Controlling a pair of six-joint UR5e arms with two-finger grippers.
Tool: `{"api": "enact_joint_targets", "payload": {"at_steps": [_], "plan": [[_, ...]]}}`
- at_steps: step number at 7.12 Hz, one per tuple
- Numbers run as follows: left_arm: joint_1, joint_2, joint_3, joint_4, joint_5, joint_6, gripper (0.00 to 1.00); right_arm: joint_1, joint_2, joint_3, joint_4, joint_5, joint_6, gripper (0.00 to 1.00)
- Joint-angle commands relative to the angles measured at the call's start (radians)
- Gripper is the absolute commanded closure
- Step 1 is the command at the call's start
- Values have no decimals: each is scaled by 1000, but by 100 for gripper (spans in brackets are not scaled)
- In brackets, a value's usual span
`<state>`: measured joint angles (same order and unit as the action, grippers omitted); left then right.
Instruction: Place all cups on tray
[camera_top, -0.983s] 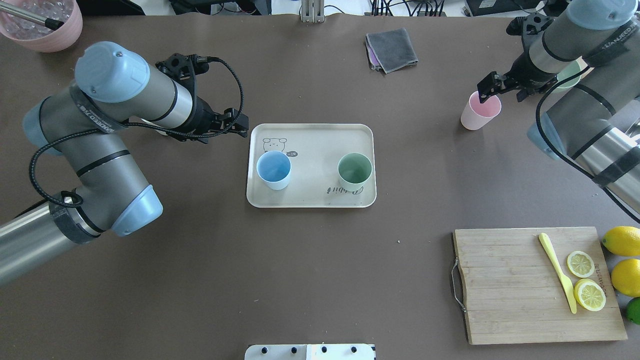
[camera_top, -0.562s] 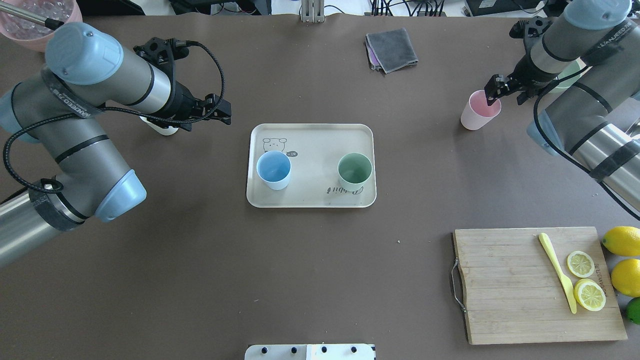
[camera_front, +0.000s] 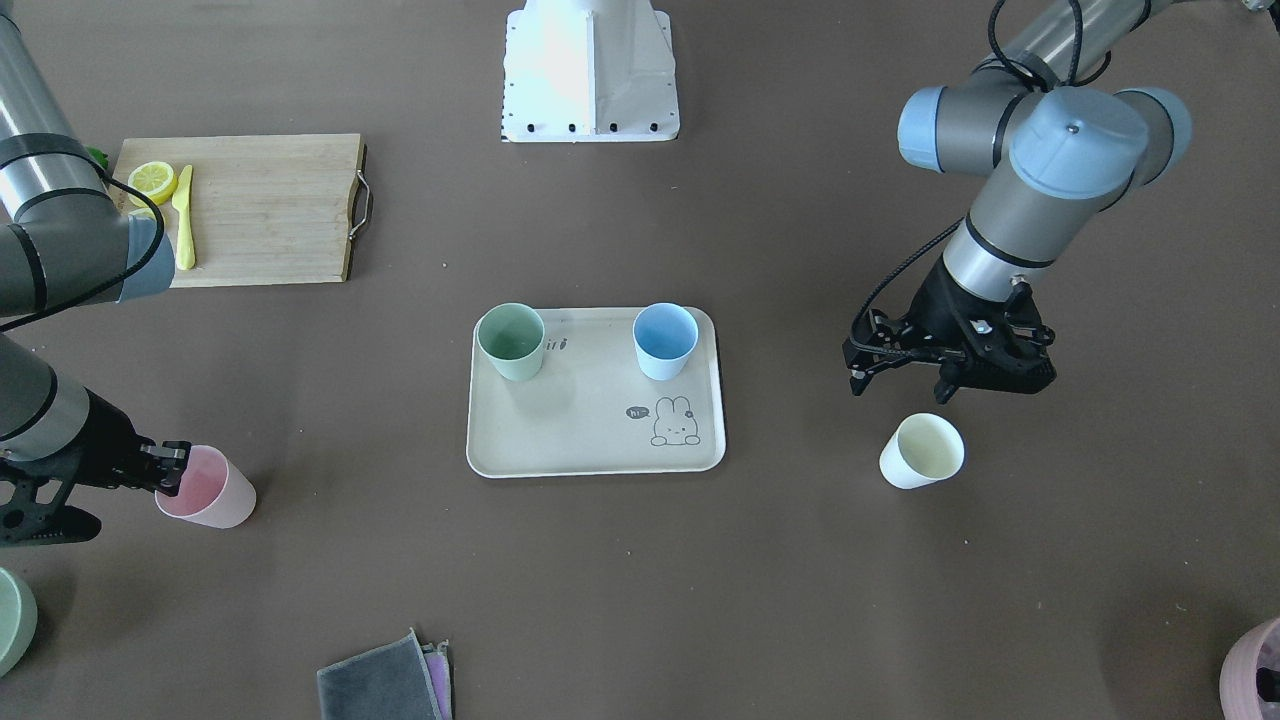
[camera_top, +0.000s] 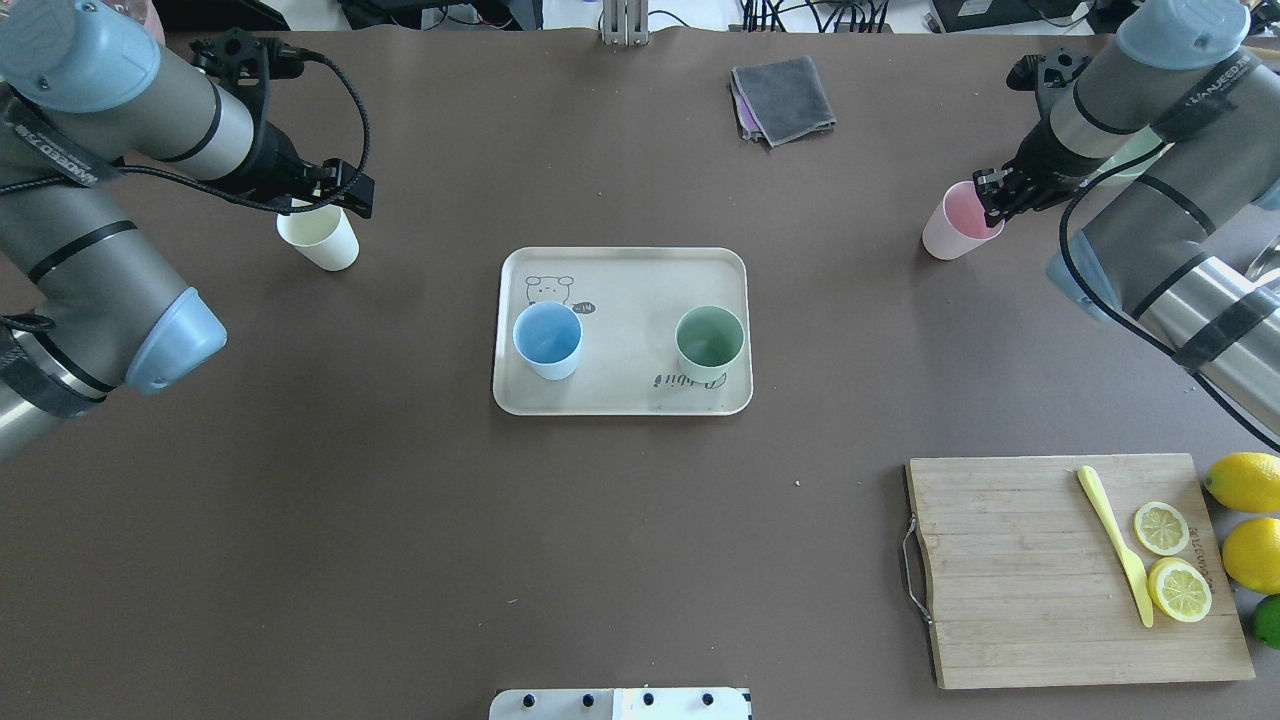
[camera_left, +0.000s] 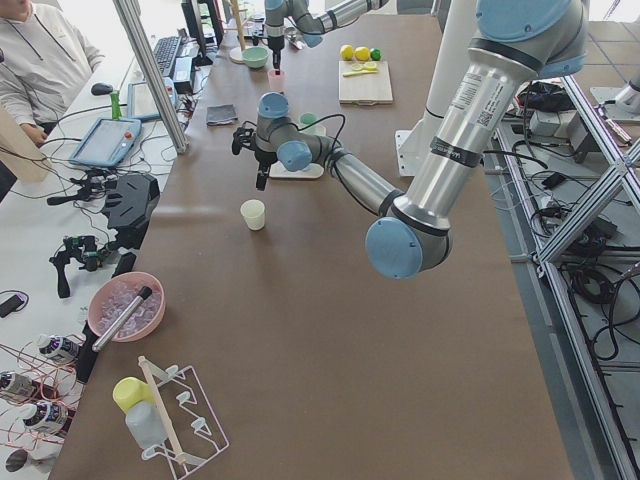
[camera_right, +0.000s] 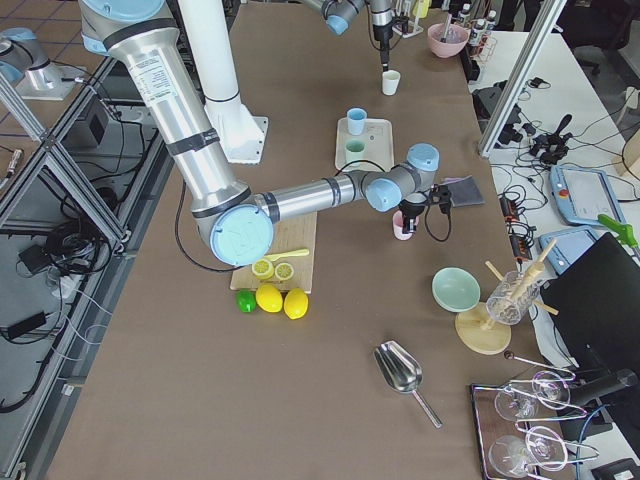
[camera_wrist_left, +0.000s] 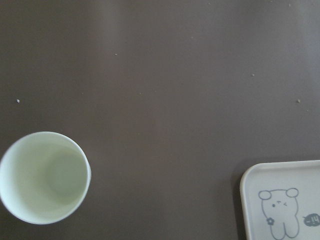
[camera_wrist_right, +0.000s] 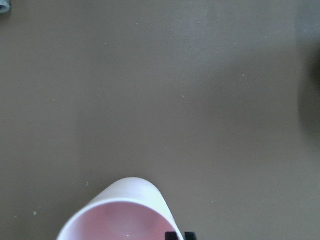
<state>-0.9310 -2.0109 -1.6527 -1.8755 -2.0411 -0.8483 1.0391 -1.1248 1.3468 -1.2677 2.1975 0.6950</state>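
The beige tray (camera_top: 630, 285) (camera_front: 580, 435) lies mid-table with the light blue cup (camera_top: 547, 340) (camera_front: 665, 340) and the pale green cup (camera_top: 709, 343) (camera_front: 511, 341) upright on it. The cream-yellow cup (camera_top: 319, 238) (camera_front: 922, 451) (camera_wrist_left: 45, 177) stands on the table left of the tray. My left gripper (camera_front: 900, 385) (camera_top: 325, 195) hovers open and empty just beside and above it. The pink cup (camera_top: 958, 222) (camera_front: 205, 487) (camera_wrist_right: 122, 212) stands on the table right of the tray. My right gripper (camera_top: 990, 195) (camera_wrist_right: 180, 235) is pinched on its rim.
A bamboo cutting board (camera_top: 1020, 580) with lemon slices and a yellow knife lies front right, with whole lemons (camera_top: 1245, 480) beside it. A folded grey cloth (camera_top: 783, 98) lies at the back. A sage-green dish (camera_front: 10, 620) and a mauve pot (camera_front: 1255, 670) are cut off at the view's edges.
My left arm swung left and back from the tray's edge, uncovering the cream-yellow cup. My right gripper came down onto the pink cup's rim. The cups have not moved.
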Motion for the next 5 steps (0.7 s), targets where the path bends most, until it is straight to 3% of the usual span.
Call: {"api": "enact_joint_targets", "payload": {"at_steps": [1,3,5], "plan": [[-51,23,68,4,1,119,3,-5,32,6,-2,51,7,100],[-51,2,148,-7,4,118,3,-34,97,20,-1,61,136,100],[-37,-12,188,-14,4,107,14,-115,109,95,-1,53,262,100]]}}
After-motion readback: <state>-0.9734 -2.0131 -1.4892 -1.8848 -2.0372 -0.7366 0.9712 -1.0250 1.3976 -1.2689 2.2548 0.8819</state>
